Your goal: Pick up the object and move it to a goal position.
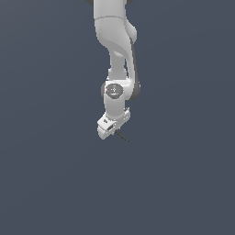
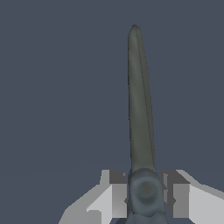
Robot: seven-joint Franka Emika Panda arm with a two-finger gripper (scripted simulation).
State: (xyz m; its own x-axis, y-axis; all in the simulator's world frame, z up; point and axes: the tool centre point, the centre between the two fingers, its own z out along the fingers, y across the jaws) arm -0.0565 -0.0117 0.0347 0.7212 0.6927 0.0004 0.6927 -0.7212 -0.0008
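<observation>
1. Gripper (image 2: pixel 144 192): jaws closed tight around the object's thick end.
2. Object (image 2: pixel 140 105): thin dark rod, projecting out beyond the fingertips, held in the grip.
3. Handling: probably carry steadily, keeping clamp firm; goal position unseen.

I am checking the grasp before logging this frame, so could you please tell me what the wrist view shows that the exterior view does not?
Only the wrist view shows the grasp close up: the dark object runs as a long tapering blade away from the gripper, its rounded base sitting between the two fingers, which close against it on either side.

Only the exterior view shows the white arm reaching down from above, with the object a thin dark sliver jutting from the gripper toward the exterior view's right.

Both show the gripper holding the object against a plain grey-blue background.
</observation>
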